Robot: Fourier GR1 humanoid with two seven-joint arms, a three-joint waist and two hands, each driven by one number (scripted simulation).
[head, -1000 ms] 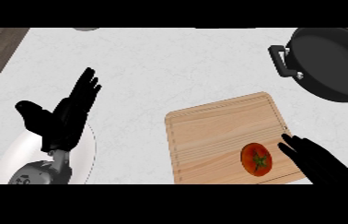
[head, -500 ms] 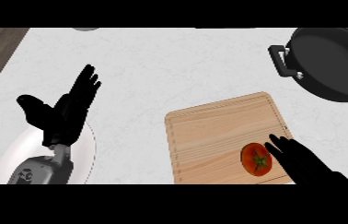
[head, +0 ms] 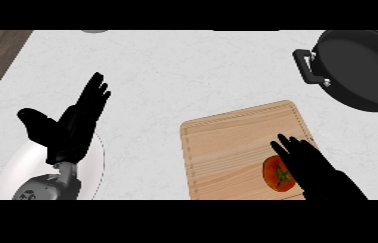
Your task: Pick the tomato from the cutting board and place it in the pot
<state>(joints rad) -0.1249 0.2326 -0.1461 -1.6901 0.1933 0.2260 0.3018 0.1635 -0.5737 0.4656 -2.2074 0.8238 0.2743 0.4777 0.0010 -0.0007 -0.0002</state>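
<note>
Now the right hand [head: 317, 171], fingers apart, sits just beside the round red tomato [head: 274, 173], lower right — centre over it before closing.

The tomato [head: 275, 173] lies on the cutting board [head: 229, 152], just left of my right hand [head: 319, 171], nearer me than its fingertips [head: 284, 143]. The pot [head: 354, 67] sits well beyond them, rightward. My left hand [head: 70, 129] is far left, above a plate [head: 22, 169].
</note>
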